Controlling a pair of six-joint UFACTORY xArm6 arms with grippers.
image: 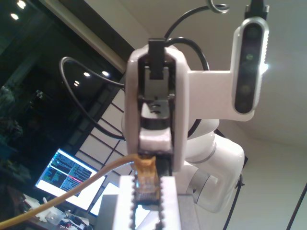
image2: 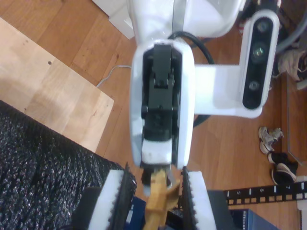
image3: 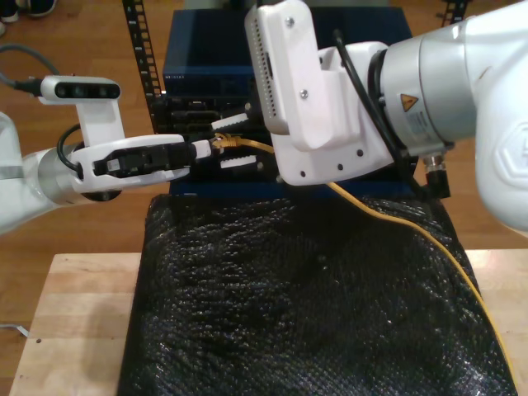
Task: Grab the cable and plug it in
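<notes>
Cable (image3: 412,227) across black mat (image3: 289,305), wood edges flanking.

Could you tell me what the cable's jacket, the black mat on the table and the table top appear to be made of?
The cable looks like smooth, slightly glossy yellow-orange plastic; it bends freely across the mat. The black mat looks like soft bubble wrap or foam, with a glinting pebbled surface. The table top looks like pale, matte wood with visible grain, possibly laminated boards.
</notes>
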